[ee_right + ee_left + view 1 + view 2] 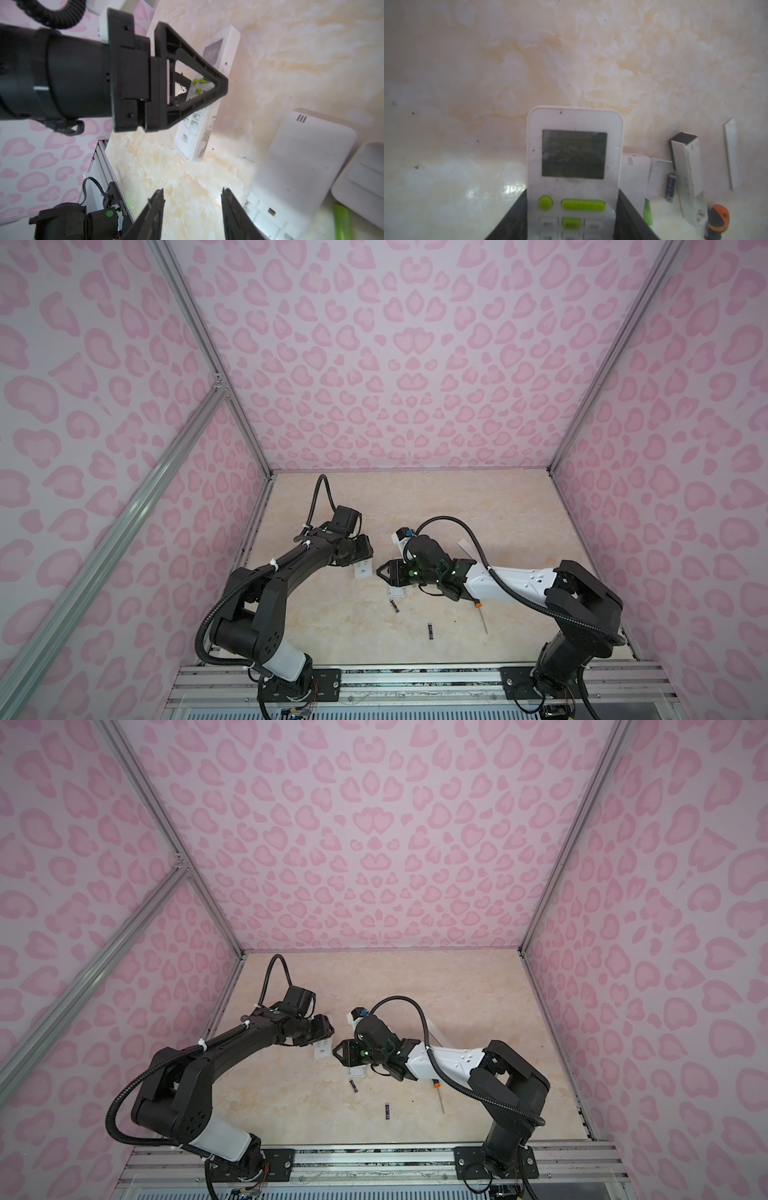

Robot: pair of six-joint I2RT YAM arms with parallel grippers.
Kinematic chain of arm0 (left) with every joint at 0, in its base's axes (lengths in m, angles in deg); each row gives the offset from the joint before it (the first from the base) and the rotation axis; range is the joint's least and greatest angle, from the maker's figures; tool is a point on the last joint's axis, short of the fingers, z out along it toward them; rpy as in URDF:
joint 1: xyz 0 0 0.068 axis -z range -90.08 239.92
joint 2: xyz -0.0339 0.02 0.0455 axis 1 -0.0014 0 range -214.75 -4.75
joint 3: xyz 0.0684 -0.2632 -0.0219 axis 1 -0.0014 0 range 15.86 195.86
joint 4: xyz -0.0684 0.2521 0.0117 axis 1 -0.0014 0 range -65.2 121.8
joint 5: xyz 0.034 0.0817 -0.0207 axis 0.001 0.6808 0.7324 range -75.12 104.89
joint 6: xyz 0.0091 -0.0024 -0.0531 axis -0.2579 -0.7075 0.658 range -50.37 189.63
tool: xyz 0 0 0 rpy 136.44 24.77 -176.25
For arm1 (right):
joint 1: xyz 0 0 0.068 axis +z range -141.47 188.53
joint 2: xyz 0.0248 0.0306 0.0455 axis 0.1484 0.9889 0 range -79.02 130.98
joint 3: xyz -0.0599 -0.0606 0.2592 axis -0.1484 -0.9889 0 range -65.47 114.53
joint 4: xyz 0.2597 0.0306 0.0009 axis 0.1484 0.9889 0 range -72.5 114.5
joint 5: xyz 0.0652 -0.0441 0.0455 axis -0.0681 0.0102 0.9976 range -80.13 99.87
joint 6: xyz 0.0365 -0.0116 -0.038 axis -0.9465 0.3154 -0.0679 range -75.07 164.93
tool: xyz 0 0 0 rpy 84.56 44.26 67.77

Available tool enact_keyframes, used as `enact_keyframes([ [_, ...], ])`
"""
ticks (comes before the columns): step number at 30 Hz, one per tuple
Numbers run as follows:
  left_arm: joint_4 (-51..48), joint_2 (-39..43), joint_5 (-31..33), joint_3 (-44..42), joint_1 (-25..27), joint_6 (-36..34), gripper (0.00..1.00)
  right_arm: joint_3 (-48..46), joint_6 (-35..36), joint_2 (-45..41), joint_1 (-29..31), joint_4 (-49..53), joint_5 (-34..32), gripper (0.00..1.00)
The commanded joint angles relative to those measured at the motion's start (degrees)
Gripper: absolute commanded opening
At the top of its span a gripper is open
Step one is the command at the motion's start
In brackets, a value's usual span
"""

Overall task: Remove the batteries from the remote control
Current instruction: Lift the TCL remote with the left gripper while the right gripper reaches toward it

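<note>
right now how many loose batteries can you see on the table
4. One dark battery lies beside the white cover; two other dark batteries lie apart, nearer the front; a lime green battery lies by the face-down remote. Arms may hide more.

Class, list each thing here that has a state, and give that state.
left gripper: shut on white remote.
right gripper: open, empty.
second remote: face down, battery bay open.
three black batteries: lying loose on the table.
screwdriver: lying on the table.
</note>
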Motion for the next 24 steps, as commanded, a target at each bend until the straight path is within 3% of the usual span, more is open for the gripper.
enact_keyframes([
  [1,3.1,2.5,-3.2,-0.3,0.6,2.6,0.42,0.6,-0.5,0.2,0.0,-1.9,0.6,0.46],
  [24,6.3,11.2,-8.9,-3.5,1.6,7.0,0.40,3.2,-3.3,2.2,-0.3,-5.4,2.8,0.45],
])
